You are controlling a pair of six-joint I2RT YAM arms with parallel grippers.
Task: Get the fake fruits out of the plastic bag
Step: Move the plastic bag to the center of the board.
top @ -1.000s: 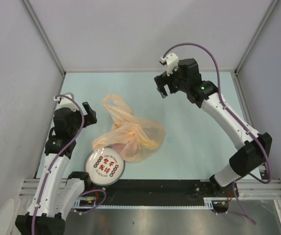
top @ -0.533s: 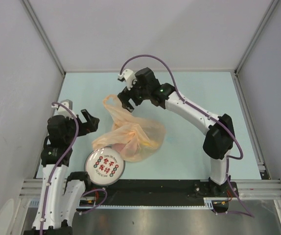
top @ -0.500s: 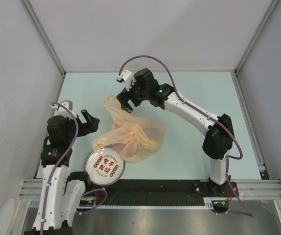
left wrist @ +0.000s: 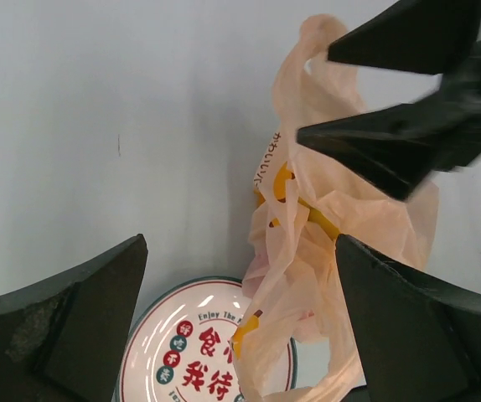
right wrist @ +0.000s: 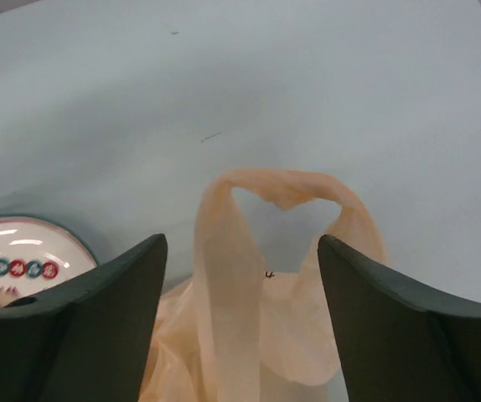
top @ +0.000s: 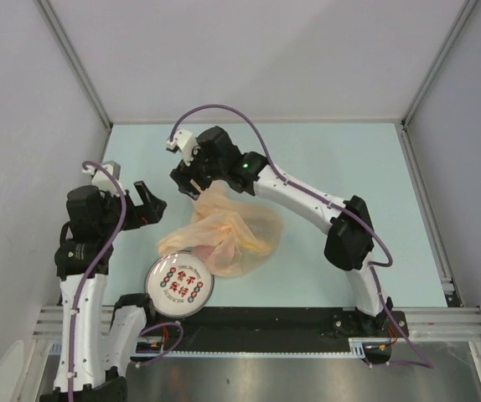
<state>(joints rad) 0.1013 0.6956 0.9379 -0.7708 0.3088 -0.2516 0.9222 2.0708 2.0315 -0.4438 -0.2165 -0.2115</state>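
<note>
Pale-green table, grey walls | plastic bag touching plate | left jaws spread | right jaws spread

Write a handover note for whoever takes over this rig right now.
Right gripper: open, over the plastic bag, whose loop handle is in line between its jaws, not gripped.
Left gripper: open, empty, beside the bag.
Fake fruits: inside the bag, yellow showing through.
Done: nothing out yet.
Left: hold the bag, take out every fruit.
</note>
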